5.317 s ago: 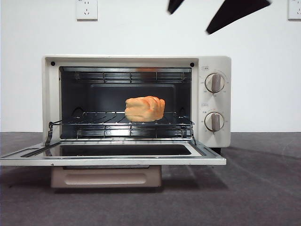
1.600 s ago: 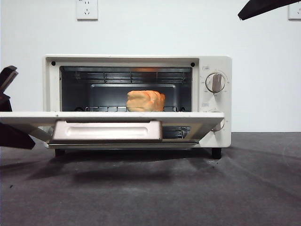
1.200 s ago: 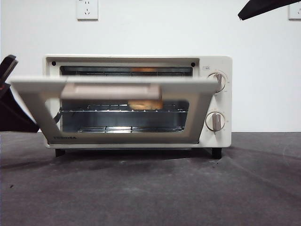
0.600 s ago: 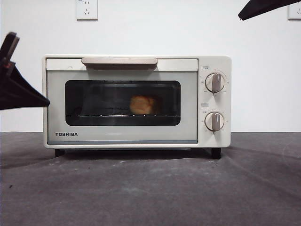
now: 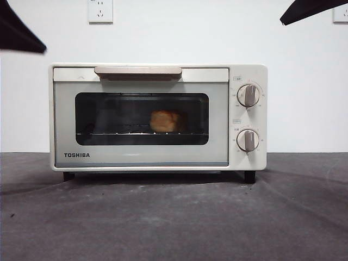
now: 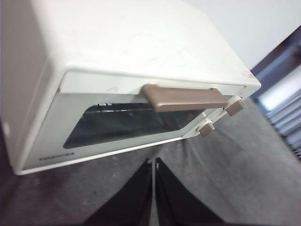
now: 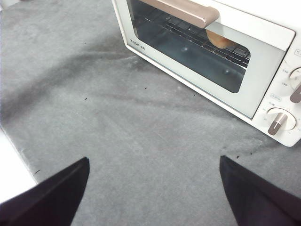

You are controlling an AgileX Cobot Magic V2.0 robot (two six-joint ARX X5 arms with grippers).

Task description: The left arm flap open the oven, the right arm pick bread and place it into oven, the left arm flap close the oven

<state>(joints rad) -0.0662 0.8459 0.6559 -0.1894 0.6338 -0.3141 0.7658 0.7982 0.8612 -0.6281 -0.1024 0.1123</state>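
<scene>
The cream-white oven [image 5: 157, 117] stands in the middle of the table with its door shut and its beige handle [image 5: 138, 71] at the top. The bread [image 5: 165, 120] sits on the wire rack inside, dim behind the dark glass. It also shows in the right wrist view [image 7: 220, 41]. My left gripper [image 6: 154, 162] is shut and empty, raised above and in front of the oven [image 6: 141, 70]. In the front view it is a black shape at the top left corner [image 5: 19, 30]. My right gripper [image 7: 154, 159] is open and empty over the mat, a black tip at the top right [image 5: 310, 8].
A dark grey mat [image 5: 174, 217] covers the table in front of the oven. Two grey knobs [image 5: 248, 95] sit on the oven's right panel. A white wall with sockets [image 5: 100, 11] stands behind. The mat's edge shows in the right wrist view [image 7: 14, 141].
The oven door swung up from open to fully shut. My left gripper then moved level from beside the oven's left side to the top left corner. The right arm moved a little toward the top right.
</scene>
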